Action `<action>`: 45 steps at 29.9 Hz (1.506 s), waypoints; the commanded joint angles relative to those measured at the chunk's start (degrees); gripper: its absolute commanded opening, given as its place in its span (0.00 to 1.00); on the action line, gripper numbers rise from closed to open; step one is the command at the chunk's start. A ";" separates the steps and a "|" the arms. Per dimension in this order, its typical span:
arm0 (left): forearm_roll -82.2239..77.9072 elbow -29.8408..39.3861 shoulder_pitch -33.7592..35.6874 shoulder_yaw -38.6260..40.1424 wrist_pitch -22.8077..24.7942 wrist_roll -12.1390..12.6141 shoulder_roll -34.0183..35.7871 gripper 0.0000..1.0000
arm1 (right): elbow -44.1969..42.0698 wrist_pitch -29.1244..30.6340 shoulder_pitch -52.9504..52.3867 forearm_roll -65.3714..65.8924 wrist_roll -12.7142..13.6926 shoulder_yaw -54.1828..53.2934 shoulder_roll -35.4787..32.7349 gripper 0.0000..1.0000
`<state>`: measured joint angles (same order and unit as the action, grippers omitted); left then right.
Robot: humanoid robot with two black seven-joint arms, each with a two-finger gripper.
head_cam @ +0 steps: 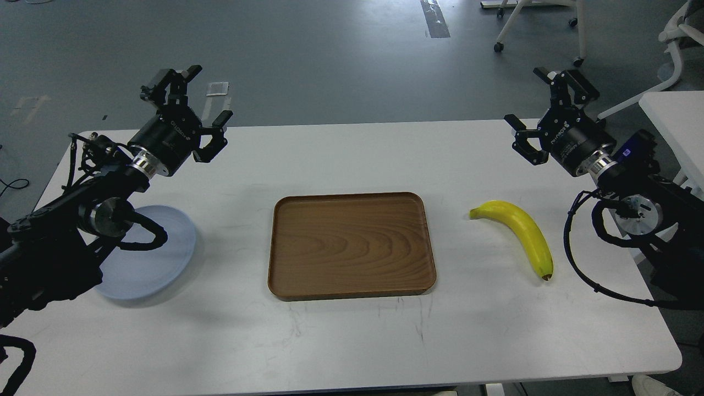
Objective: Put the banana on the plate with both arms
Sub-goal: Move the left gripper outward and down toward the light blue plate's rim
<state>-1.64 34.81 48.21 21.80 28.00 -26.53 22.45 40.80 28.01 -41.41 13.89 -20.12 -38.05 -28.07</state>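
Note:
A bright yellow banana [522, 231] lies on the white table at the right, its dark tip toward the front edge. The pale blue-grey plate [159, 258] rests at the left, partly hidden under my left arm. My left gripper [201, 102] hovers open above the table's far left, behind the plate and holding nothing. Over the far right of the table my right gripper [531, 102] is open and empty too, well behind the banana.
A brown wooden tray [352, 245] lies in the middle of the table [352, 341], between plate and banana. Chair legs on casters [536, 27] stand on the floor behind. A second white table [676, 126] is at the right edge.

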 commanded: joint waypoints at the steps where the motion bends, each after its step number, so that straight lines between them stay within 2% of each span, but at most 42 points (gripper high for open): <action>1: -0.03 0.00 0.13 -0.09 0.00 -0.10 -0.04 0.98 | 0.07 -0.01 0.02 0.00 -0.09 -0.09 -0.23 1.00; 8: -0.03 -0.09 0.57 -0.62 0.00 0.42 0.31 0.98 | 0.07 -0.01 0.02 0.00 -0.27 -0.35 -0.23 1.00; 12: 0.06 -0.18 0.66 -0.36 0.00 -0.37 1.28 0.98 | 0.07 -0.01 -0.07 0.00 -0.27 -0.35 -0.32 1.00; 19: -0.20 -1.50 0.48 -0.71 0.00 -0.19 2.51 0.98 | 0.07 -0.01 0.10 0.00 -0.27 -0.27 -0.23 1.00; 31: -12.32 -1.32 3.11 -0.53 0.00 -1.47 3.48 0.98 | -0.02 -0.01 0.10 0.00 -0.35 -0.18 -0.06 1.00; 34: -22.39 -0.36 5.48 -0.36 0.00 -1.47 5.93 0.98 | -0.02 -0.01 0.10 0.00 -0.27 -0.18 -0.06 1.00; 39: -37.62 7.54 8.74 -0.18 0.00 -1.47 13.49 0.98 | -0.02 -0.01 0.10 0.00 -0.36 -0.27 -0.14 1.00; 43: -55.16 24.56 8.48 -0.53 0.00 -1.47 25.24 0.98 | -0.02 -0.01 0.10 0.00 -0.36 -0.35 0.03 1.00; 44: -55.22 24.61 8.48 -0.53 0.00 -1.47 25.28 0.98 | -0.02 -0.01 0.10 0.00 -0.36 -0.35 0.03 1.00; 45: -61.22 28.78 7.87 -0.62 0.00 -1.47 28.32 0.98 | -0.02 -0.01 0.10 0.00 -0.36 -0.35 0.03 1.00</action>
<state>-52.45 55.48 56.85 21.39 28.01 -28.02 44.98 40.78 27.99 -41.31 13.88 -20.48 -38.37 -28.18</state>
